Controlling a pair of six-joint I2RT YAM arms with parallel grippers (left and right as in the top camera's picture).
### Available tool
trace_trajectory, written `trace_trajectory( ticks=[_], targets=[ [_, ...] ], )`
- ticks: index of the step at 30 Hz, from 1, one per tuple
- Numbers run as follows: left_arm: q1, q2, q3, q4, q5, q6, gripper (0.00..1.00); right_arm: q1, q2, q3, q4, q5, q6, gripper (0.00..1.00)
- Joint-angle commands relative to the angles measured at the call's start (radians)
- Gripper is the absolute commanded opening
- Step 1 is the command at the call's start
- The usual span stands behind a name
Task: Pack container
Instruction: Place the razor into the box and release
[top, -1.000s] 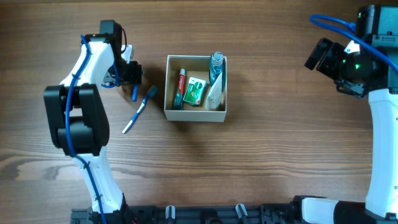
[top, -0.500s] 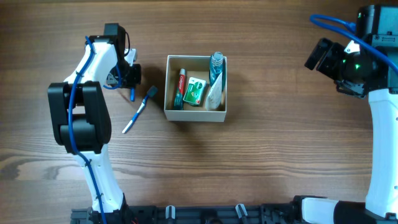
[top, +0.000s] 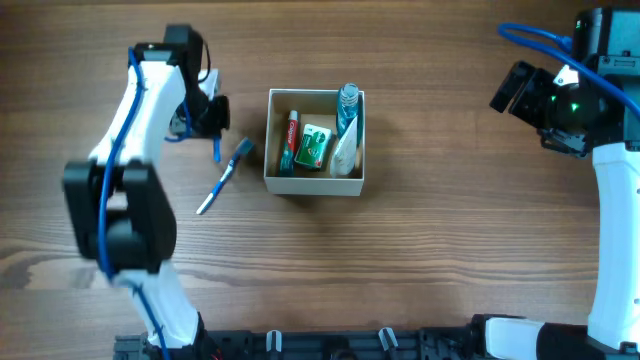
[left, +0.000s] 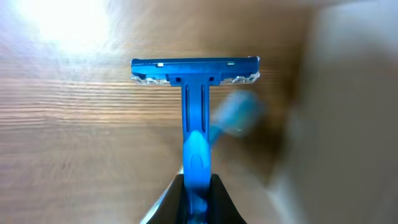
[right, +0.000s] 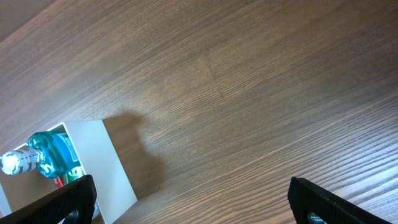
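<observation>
The container (top: 312, 185), a white-walled box with a tan inside, stands mid-table and holds a toothpaste tube (top: 289, 142), a green box (top: 316, 145), a blue bottle (top: 346, 108) and a white tube (top: 345, 152). Left of it, my left gripper (top: 212, 118) is shut on the handle of a blue razor (top: 214, 150). In the left wrist view the razor (left: 196, 112) points away from the gripper (left: 196, 199), head crosswise over the wood. A blue-headed toothbrush (top: 225, 178) lies on the table beside it. My right gripper (top: 515, 90) hangs open at the far right, holding nothing.
The right wrist view shows the right gripper (right: 196, 202) wide open over bare wood, with the container's white wall (right: 109, 162) and the blue bottle (right: 46, 155) at lower left. The right arm's base and cables occupy the right edge.
My left gripper has shut on the razor's handle, and the left arm has shifted its pose. The right arm and the container have not moved.
</observation>
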Motion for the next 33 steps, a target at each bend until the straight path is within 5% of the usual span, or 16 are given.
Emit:
trace_trajectory(
  ticks=[1, 14, 20, 26, 33],
  targets=[
    [-0.099, -0.189, 0.039, -0.003, 0.055, -0.039, 0.04, -0.003, 0.011, 0.008, 0.003, -0.008, 0.013, 1.00],
    [-0.323, -0.058, -0.057, 0.151, 0.032, -0.200, 0.04, -0.003, 0.011, 0.008, 0.002, -0.008, 0.013, 1.00],
    [-0.327, -0.016, -0.056, 0.150, 0.029, -0.200, 0.33, -0.003, 0.011, 0.008, 0.003, -0.008, 0.013, 1.00],
    [-0.326, -0.137, -0.044, 0.119, 0.023, -0.192, 0.46, -0.003, 0.011, 0.008, 0.003, -0.008, 0.013, 1.00],
    [-0.298, -0.300, -0.045, -0.018, -0.272, -0.143, 0.65, -0.003, 0.011, 0.008, 0.003, -0.008, 0.013, 1.00]
  ],
)
